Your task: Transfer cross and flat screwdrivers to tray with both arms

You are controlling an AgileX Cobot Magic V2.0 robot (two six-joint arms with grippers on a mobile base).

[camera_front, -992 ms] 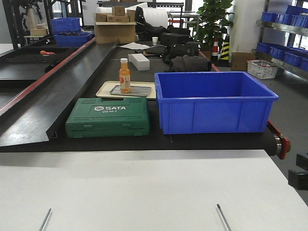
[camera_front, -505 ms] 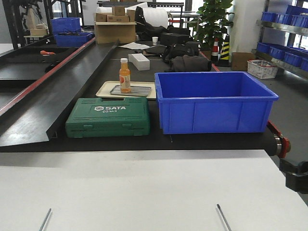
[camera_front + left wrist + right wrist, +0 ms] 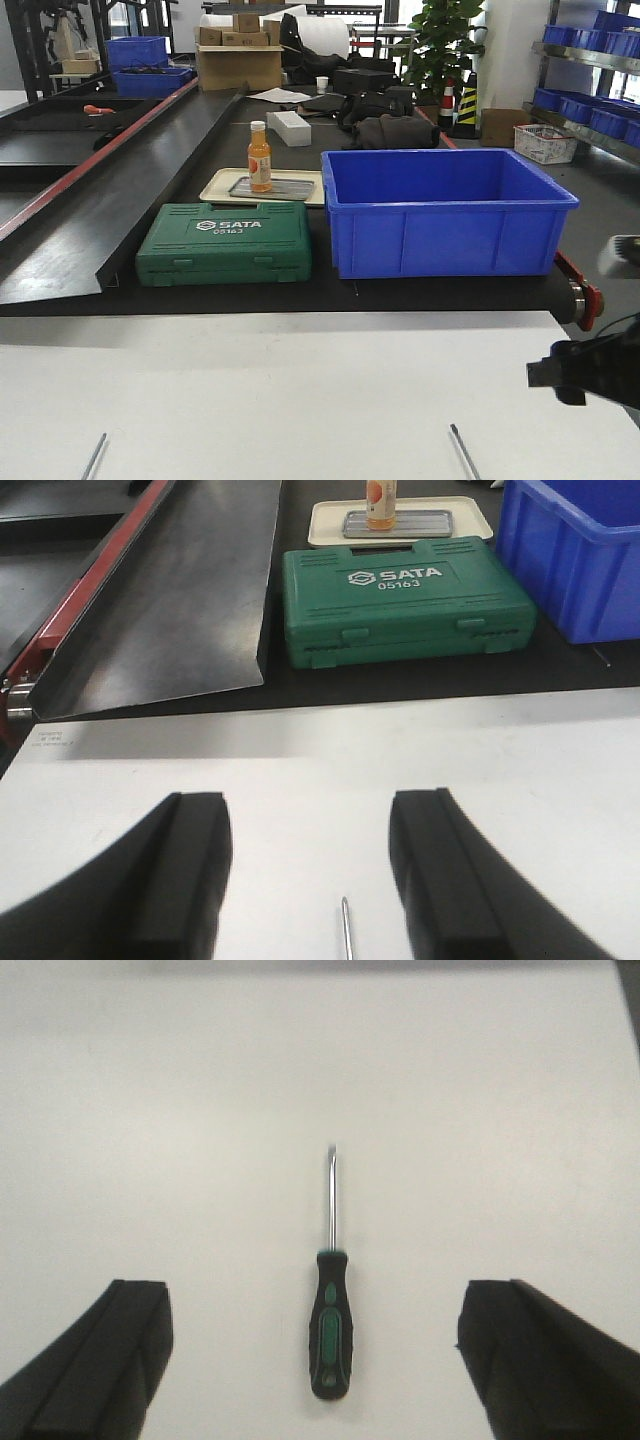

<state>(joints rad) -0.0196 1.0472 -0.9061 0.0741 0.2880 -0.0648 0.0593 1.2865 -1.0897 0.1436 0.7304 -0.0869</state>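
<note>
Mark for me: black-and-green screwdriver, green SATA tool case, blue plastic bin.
Black-and-green steel-shaft screwdriver (image 3: 331, 1330): right wrist view, on the handle.
Green plastic SATA tool case (image 3: 408, 602): left wrist view, lid below the logo.
Blue rectangular plastic bin (image 3: 450, 240): front view, near wall.

I see bare white table (image 3: 300, 390) on every side of the screwdriver (image 3: 331, 1325), so my right gripper (image 3: 315, 1290) has room to pass either side. Past the table's far edge, the green case (image 3: 224, 243) and blue bin (image 3: 448, 210) block the way.
</note>
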